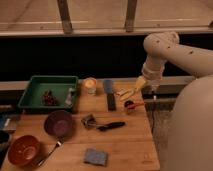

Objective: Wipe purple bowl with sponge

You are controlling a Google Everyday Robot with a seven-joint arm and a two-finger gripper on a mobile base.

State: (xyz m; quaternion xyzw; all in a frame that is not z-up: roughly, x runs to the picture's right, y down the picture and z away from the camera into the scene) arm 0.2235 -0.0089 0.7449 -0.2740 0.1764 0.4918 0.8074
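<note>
The purple bowl (59, 123) sits left of centre in the frame. The sponge (95, 156) lies flat at bottom centre, down and right of the bowl but apart from it, its long axis roughly left to right. The gripper (131, 92) hangs right of centre, jaws released and holding nothing. The sponge lies well below and left of it.

The wooden tabletop (131, 146) carries a green tray (50, 78) at its far left corner, with a pale cup (90, 86) and a dark rectangular block (109, 94) by the far edge; the purple bowl (59, 123) sits left of centre; a reddish-orange bowl (24, 149) is at the near left corner; the sponge (95, 156) lies by the near edge. The gripper (131, 92) hangs open near the far right corner.
</note>
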